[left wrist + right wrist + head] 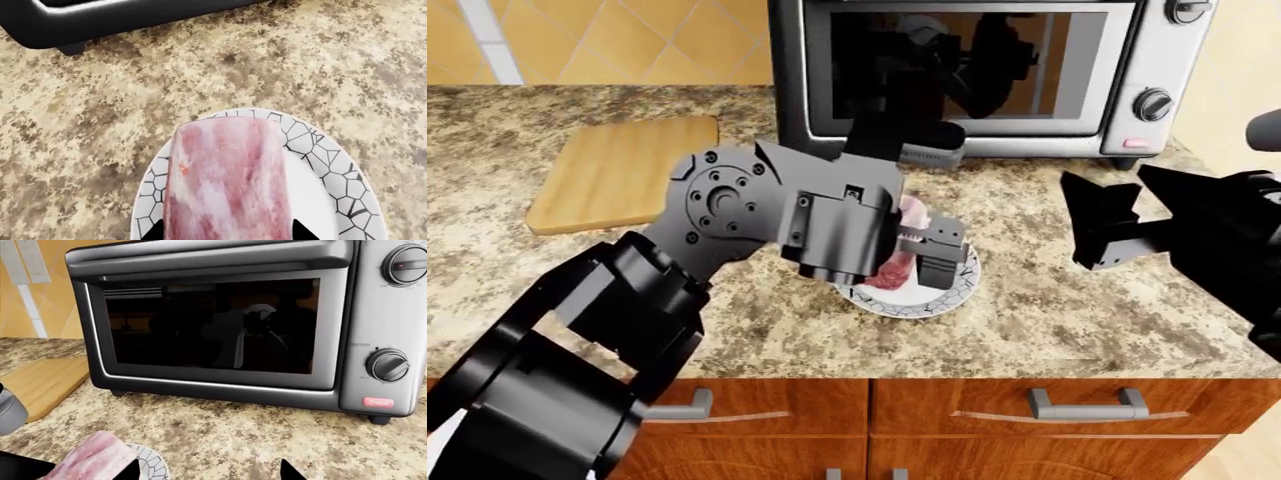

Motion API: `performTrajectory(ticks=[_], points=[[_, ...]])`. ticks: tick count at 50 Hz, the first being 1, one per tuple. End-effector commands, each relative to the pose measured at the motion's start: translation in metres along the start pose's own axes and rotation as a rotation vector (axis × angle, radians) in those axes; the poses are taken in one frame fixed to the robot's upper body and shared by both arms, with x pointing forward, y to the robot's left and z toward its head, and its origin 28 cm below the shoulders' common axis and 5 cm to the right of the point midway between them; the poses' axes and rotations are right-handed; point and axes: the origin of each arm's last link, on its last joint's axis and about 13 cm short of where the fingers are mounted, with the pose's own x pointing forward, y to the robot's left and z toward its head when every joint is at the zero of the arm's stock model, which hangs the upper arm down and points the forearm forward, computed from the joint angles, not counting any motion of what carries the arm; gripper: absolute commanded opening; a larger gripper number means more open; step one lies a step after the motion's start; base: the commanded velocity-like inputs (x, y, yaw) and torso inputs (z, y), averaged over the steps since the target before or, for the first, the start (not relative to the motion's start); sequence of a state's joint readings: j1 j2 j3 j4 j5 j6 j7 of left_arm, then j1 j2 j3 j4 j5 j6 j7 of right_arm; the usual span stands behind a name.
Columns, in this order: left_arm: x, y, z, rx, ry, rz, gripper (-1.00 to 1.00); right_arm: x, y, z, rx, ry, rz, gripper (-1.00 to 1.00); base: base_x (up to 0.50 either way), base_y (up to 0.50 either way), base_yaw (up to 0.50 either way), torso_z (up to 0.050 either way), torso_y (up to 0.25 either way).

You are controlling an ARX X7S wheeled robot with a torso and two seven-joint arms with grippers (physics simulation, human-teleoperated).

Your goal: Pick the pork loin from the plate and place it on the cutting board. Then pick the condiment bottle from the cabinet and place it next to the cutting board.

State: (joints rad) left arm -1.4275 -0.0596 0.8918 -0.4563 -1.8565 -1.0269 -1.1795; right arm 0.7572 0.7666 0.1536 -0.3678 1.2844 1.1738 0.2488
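One tabletop (1068, 310), one toaster oven (988, 70) far centre, one cutting board (614, 170) far left. One plate (941, 298) near centre carries one pork loin (227, 180). My left jaws (932, 255) straddle the loin; grip unconfirmed. My right jaws (1094, 232) released, right of plate.

pork loin (897, 268) lying on the plate (950, 296) on the tabletop (1054, 320), toaster oven (974, 70) standing behind, cutting board (621, 170) sitting at far left.

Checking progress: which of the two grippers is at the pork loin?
The left gripper: its fingers straddle the pork loin on the plate. The right gripper hangs apart over bare counter, holding nothing.
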Motion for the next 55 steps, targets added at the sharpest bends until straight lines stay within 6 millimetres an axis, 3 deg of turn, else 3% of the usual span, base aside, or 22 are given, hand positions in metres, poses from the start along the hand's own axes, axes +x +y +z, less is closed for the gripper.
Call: performTrajectory(ticks=[1, 12, 21, 29, 40, 45, 55], points=[[-0.014, 0.002, 0.008, -0.015, -0.072, -0.025, -1.00, -0.001, 0.004, 0.000, -0.006, -0.002, 0.003, 1.00, 0.00, 0.00, 0.00, 0.000, 0.000], [-0.054, 0.021, 0.028, -0.028, -0.196, -0.076, -1.00, -0.003, 0.002, 0.032, -0.012, -0.006, 0.006, 1.00, 0.00, 0.00, 0.00, 0.000, 0.001], [-0.053, 0.054, 0.029, -0.023, -0.206, -0.004, -1.00, 0.002, 0.004, 0.036, -0.023, -0.011, 0.009, 1.00, 0.00, 0.00, 0.00, 0.000, 0.001], [-0.055, 0.096, 0.029, -0.050, -0.198, 0.099, -1.00, 0.000, 0.008, 0.042, -0.041, -0.023, 0.018, 1.00, 0.00, 0.00, 0.00, 0.000, 0.001], [-0.058, 0.142, 0.042, -0.172, -0.255, 0.217, -1.00, -0.003, 0.015, 0.050, -0.063, -0.035, 0.033, 1.00, 0.00, 0.00, 0.00, 0.000, 0.002], [-0.051, 0.161, 0.054, -0.218, -0.287, 0.292, -1.00, -0.006, 0.016, 0.051, -0.064, -0.035, 0.039, 1.00, 0.00, 0.00, 0.00, 0.000, 0.000], [-0.016, 0.184, 0.080, -0.257, -0.312, 0.434, -1.00, -0.006, 0.019, 0.049, -0.061, -0.031, 0.047, 1.00, 0.00, 0.00, 0.00, 0.000, 0.002]])
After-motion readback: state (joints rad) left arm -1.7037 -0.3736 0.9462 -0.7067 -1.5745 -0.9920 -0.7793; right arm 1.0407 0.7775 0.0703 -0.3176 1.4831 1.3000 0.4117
